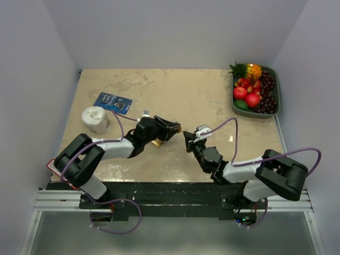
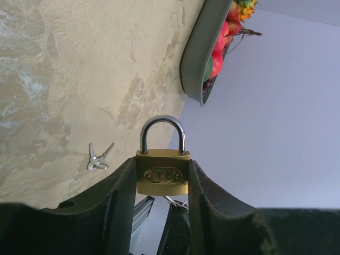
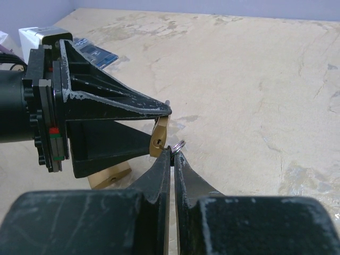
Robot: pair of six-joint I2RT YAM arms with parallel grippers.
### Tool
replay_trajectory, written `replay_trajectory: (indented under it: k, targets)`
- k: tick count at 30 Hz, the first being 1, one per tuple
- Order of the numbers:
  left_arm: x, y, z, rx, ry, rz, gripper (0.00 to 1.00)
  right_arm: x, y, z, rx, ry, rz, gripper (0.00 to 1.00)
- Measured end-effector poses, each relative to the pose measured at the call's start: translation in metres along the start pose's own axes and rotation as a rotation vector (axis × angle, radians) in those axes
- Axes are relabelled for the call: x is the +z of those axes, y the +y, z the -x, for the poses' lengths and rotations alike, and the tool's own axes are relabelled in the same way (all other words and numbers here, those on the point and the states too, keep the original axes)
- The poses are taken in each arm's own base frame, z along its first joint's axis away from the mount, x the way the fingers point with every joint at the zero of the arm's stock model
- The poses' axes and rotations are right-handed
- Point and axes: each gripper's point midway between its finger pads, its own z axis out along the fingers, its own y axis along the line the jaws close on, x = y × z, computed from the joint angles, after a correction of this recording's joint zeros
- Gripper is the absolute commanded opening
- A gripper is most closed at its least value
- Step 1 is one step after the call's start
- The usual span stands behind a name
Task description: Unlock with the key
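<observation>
Top view, L to R: roll point(image 1: 95, 119) and blue packet point(image 1: 112, 102) at left, then L gripper point(image 1: 174, 129) at centre, part open and clamped on both sides of the brass padlock point(image 2: 162, 173), held off the table point(image 1: 202, 95). Just right of it, R gripper point(image 3: 172, 155) is pinched shut on a key point(image 3: 179, 144), its blade showing, right at the padlock's base; can't tell if it's in the keyhole. A 2nd padlock point(image 3: 109, 175) lies under the L gripper, spare keys point(image 2: 98, 159) nearby, fruit tray point(image 1: 277, 95) upper right.
</observation>
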Motion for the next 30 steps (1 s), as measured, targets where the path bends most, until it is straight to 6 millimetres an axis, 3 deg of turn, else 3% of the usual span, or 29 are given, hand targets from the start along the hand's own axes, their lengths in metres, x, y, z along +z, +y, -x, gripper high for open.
replay_trajectory:
  k: [9, 30]
  targets:
    - [-0.001, 0.002, 0.000, -0.020, 0.001, 0.005, 0.00, 0.002, 0.002, 0.004, -0.001, -0.027, -0.007, 0.00]
    - [-0.003, 0.011, 0.003, -0.069, -0.010, 0.016, 0.00, 0.008, 0.006, -0.008, -0.069, -0.032, -0.046, 0.00]
